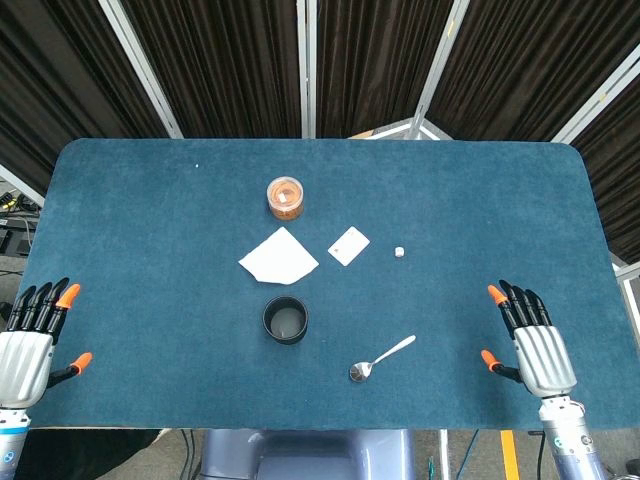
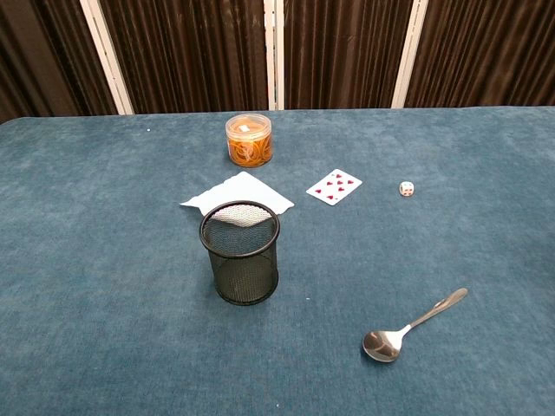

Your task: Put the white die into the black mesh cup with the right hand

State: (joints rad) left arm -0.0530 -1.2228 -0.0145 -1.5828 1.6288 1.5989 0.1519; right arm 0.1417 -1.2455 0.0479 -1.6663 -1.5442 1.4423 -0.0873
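A small white die (image 1: 399, 252) (image 2: 407, 188) lies on the blue table, right of centre. The black mesh cup (image 1: 285, 320) (image 2: 240, 252) stands upright nearer the front, left of the die, with nothing visible inside. My right hand (image 1: 533, 342) hovers over the table's front right, fingers spread, holding nothing, well away from the die. My left hand (image 1: 33, 338) hovers at the front left edge, also spread and holding nothing. Neither hand shows in the chest view.
A playing card (image 1: 348, 245) (image 2: 334, 186) lies just left of the die. A white napkin (image 1: 279, 257) (image 2: 236, 195) sits behind the cup. A clear jar of orange rubber bands (image 1: 285, 197) (image 2: 249, 139) stands further back. A metal spoon (image 1: 380, 359) (image 2: 411, 326) lies front right of the cup.
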